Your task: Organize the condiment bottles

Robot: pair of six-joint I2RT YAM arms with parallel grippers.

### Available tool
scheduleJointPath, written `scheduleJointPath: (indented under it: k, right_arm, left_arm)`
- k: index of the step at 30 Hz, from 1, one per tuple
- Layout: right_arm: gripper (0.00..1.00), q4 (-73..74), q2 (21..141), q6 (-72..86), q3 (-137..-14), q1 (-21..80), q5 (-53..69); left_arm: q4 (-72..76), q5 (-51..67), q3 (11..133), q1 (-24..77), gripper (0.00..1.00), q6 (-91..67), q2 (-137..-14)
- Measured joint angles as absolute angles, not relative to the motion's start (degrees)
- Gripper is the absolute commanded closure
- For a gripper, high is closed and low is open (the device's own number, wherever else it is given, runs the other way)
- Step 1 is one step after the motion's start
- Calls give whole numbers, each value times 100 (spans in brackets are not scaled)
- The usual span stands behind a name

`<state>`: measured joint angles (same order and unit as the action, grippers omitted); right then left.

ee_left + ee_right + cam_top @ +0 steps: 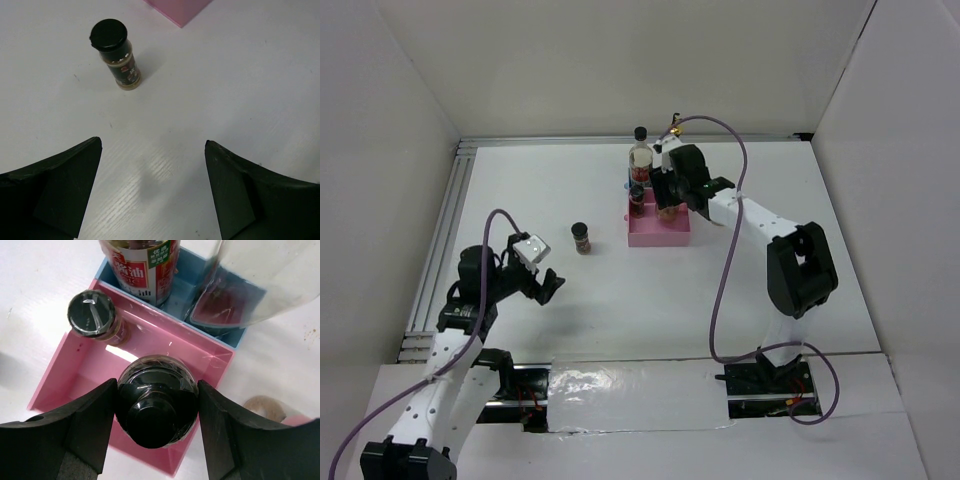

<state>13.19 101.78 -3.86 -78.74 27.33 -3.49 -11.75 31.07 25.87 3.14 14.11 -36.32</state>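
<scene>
The right gripper [157, 390] is clamped on a short dark glass jar with a black cap [155, 415], one finger on each side of the jar. It holds the jar upright over the right side of the pink rectangular tray [80, 365]. Whether the base has reached the tray floor is hidden. A second short black-capped jar [95, 315] stands upright in a far corner of that tray. Directly behind, against the pink tray, sits the blue rectangular tray [182, 290]. In it the tall clear bottle with a red label [145, 262] and the tall clear glass bottle with a gold spout [260, 280] stand in adjoining compartments. The grouping appears deliberate: tall bottles in blue, short jars in pink. The left gripper [152, 145] hangs spread wide and empty above the white table [250, 90]. It faces a third short black-capped jar with a dark label [117, 60], which stands alone on the table, near the pink tray but apart from it. Judgement: that jar is not yet sorted and is the left arm's likely next pick.
</scene>
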Motion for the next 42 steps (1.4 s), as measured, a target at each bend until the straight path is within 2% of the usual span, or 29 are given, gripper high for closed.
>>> scheduleJointPath:
  k: [9,21,23,24,25,27,28,30,31,33,35,36,42]
  right_arm:
    - [98,1199,10676,-276,-7911,2716,-471]
    - [99,819,10696,-134,-7911,2696,-777]
    - [96,720,10724,-106,-7909,2685,-777]
    - [93,687,10746,-93,-7911,2679,-777]
    - [80,670,10772,-91,-7911,2672,-775]
    - [62,657,10833,-89,-7911,2668,-777]
    - [46,635,10868,-84,-7911,2668,-777]
    - [37,604,10890,-86,-7918,2668,-777]
    - [27,604,10890,-86,-7918,2668,-777]
    - [16,602,10890,-67,-7918,2668,-781]
    - [10,602,10888,-56,-7918,2670,-784]
    - [2,600,10886,-49,-7918,2670,-784]
    - [0,696,10731,21,-7918,2703,-797]
  left_arm:
    - [-1433,3494,2091,314,4,3142,-3625]
    - [-1496,3614,2032,314,4,3245,-3632]
    - [-1494,3634,2032,314,4,3229,-3660]
    - [-1494,3636,2032,314,4,3218,-3673]
    - [-1494,3642,2034,314,4,3194,-3695]
    - [-1494,3660,2034,314,4,3124,-3730]
    - [-1490,3673,2036,314,4,3105,-3747]
    - [-1490,3723,2049,314,4,3048,-3806]
    - [-1500,3756,2080,314,4,2976,-3852]
    - [-1505,3828,2189,314,4,2893,-3966]
    - [-1500,3920,2357,314,4,2762,-4099]
    - [-1496,3951,2456,314,4,2670,-4171]
    - [-1417,4119,3179,314,6,2303,-4915]
